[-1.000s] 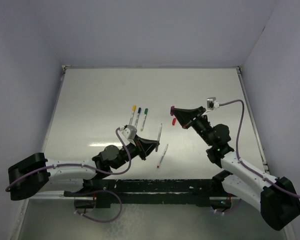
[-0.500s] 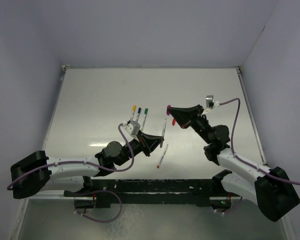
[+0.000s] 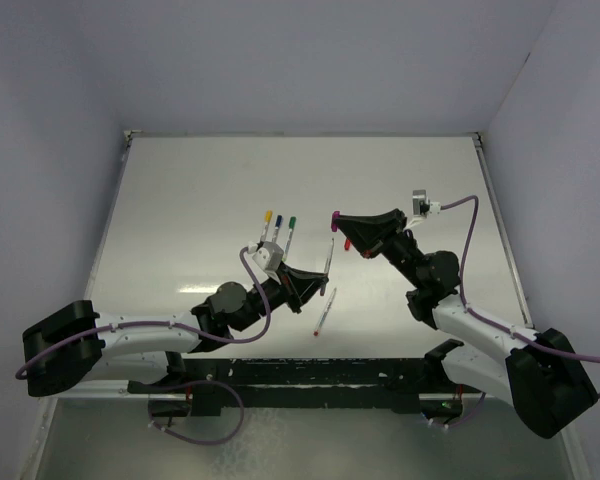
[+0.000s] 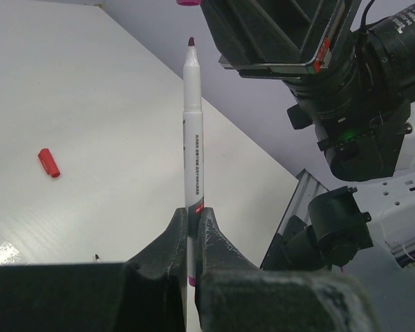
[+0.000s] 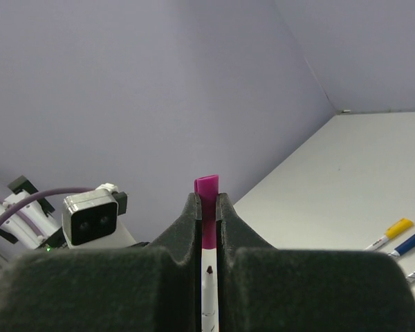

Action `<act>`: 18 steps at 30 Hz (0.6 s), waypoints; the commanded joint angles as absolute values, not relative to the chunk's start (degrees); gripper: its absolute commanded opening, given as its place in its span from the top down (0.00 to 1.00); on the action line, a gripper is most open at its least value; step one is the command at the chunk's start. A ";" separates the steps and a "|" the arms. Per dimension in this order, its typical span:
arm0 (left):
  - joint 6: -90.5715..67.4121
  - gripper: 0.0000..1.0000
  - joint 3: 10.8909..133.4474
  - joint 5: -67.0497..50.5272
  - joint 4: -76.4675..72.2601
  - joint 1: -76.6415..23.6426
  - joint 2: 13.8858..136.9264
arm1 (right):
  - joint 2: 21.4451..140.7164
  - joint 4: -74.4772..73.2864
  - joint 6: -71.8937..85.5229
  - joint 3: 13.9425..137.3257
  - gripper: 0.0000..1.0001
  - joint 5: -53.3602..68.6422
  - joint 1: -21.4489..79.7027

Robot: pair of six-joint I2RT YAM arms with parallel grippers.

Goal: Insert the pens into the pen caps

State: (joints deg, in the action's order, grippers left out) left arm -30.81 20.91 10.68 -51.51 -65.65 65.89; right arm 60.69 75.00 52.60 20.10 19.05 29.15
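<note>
The left gripper is pinched narrow on the lower barrel of a pen. The pen stands straight out of the fingertips with its dark nib bare and leading. The right gripper is clamped just as tightly on the purple cap, one flat end of which pokes out past the fingertips. The cap's other end sticks out below the pads, toward the nib, but its mouth cannot be seen.

From the right wrist, the nib sits directly in line under the cap. From the left wrist, the nib points at the cap with a small gap between them, so they are near but not touching. The pen's long axis runs almost along the cap's own. The next move looks like a short push along that axis, and any sideways drift would make the nib miss the mouth.

Both are held above the middle of the table. A red cap lies on the table just beside the right gripper. A loose pen lies toward the near edge, pointing roughly near to far. Three capped pens (yellow, blue and green) lie side by side left of the middle.
</note>
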 commanded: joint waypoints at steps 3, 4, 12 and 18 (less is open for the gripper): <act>-29.62 1.00 23.12 10.99 -53.71 -65.39 65.21 | 60.45 80.39 53.88 19.35 1.00 20.37 29.53; -29.55 1.00 23.18 10.99 -53.60 -65.38 65.12 | 60.51 80.35 53.88 19.32 1.00 20.39 29.56; -29.45 1.00 22.77 11.46 -53.17 -65.39 63.99 | 60.95 80.75 53.80 18.98 1.00 20.39 29.79; -29.27 1.00 22.77 11.69 -53.01 -65.39 63.72 | 61.30 80.94 53.87 18.66 1.00 20.31 29.95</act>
